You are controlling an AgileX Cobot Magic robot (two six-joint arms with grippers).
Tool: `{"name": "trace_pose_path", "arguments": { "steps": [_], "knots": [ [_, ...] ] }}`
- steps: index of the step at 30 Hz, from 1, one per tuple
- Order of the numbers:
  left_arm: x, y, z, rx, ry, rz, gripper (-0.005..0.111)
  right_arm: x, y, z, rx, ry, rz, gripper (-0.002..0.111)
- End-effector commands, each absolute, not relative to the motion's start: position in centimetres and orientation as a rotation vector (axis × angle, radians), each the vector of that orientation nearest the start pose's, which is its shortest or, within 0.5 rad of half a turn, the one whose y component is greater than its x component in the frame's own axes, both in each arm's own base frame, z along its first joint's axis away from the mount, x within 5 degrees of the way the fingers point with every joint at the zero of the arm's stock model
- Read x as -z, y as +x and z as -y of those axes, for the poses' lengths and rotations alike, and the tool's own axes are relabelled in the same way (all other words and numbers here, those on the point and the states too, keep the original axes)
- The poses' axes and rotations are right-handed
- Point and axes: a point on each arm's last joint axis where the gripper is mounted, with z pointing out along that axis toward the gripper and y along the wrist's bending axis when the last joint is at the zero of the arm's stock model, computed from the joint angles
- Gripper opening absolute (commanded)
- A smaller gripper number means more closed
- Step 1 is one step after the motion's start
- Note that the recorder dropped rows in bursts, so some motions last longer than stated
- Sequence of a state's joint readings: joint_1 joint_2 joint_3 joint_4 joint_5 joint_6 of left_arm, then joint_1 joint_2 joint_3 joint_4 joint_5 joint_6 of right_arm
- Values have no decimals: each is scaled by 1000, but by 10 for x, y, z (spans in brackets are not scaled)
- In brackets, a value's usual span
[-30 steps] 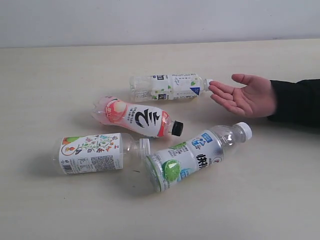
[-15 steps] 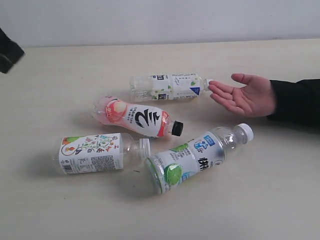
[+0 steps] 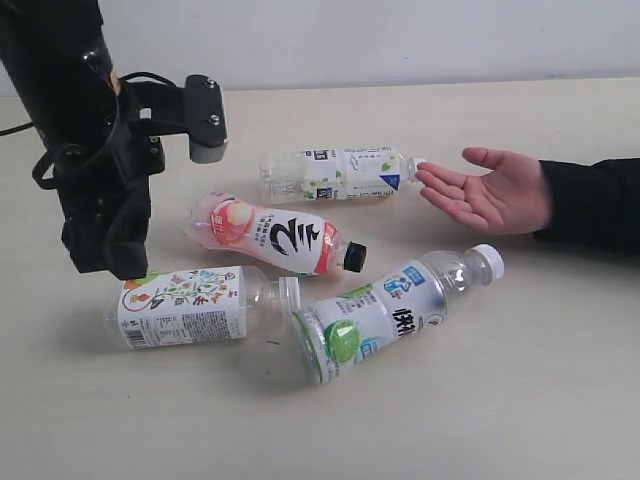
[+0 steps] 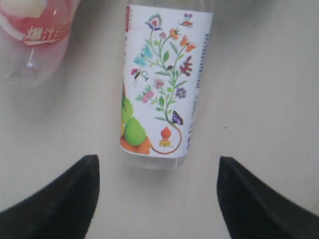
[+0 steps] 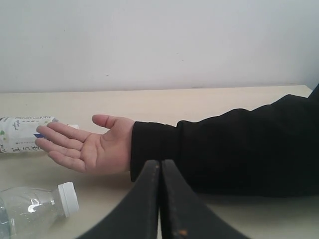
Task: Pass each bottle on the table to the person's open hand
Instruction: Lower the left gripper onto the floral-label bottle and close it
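Observation:
Four bottles lie on their sides on the table [image 3: 520,400]: white-green label [image 3: 335,174] with its cap by the person's open hand [image 3: 490,190], pink-white with black cap [image 3: 275,235], white floral [image 3: 185,305], and silver-green with white cap [image 3: 390,312]. My left gripper [image 3: 108,262] hangs open just above the base end of the floral bottle [image 4: 164,84], its fingers [image 4: 75,199] spread wider than the bottle and holding nothing. The right gripper [image 5: 160,162] is shut and empty, facing the hand [image 5: 89,144]; it is outside the exterior view.
The person's black sleeve [image 3: 595,200] rests along the right side of the table. The pink bottle's base [image 4: 35,35] lies close beside the floral one. A pale wall [image 3: 400,35] runs behind the table's far edge.
My left arm has come in from the upper left and now stands over the floral bottle. The silver-green bottle shifted slightly. The hand has stayed still.

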State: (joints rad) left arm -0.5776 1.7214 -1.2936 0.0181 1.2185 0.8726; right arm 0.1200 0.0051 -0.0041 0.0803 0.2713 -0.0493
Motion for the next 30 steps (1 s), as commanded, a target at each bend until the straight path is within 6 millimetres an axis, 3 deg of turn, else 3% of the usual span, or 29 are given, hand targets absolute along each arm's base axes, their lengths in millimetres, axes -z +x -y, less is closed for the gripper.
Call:
{"name": "trace_pose_path", "arguments": {
  "steps": [1, 5, 8, 19, 30],
  "knots": [
    [-244, 270, 189, 87, 2085, -2274, 67, -189, 54, -8, -119, -95, -1748, 0],
    [-243, 266, 194, 191, 2095, -2235, 72, -189, 54, -8, -119, -95, -1748, 0],
    [-229, 265, 193, 183, 2071, -2228, 85, -189, 54, -8, -119, -95, -1748, 0],
    [-194, 259, 180, 63, 2099, -2192, 85, -189, 54, -8, -119, -95, -1748, 0],
    [-176, 256, 178, 53, 1944, -2236, 85, -189, 54, -8, -119, -95, -1748, 0]
  ]
}}
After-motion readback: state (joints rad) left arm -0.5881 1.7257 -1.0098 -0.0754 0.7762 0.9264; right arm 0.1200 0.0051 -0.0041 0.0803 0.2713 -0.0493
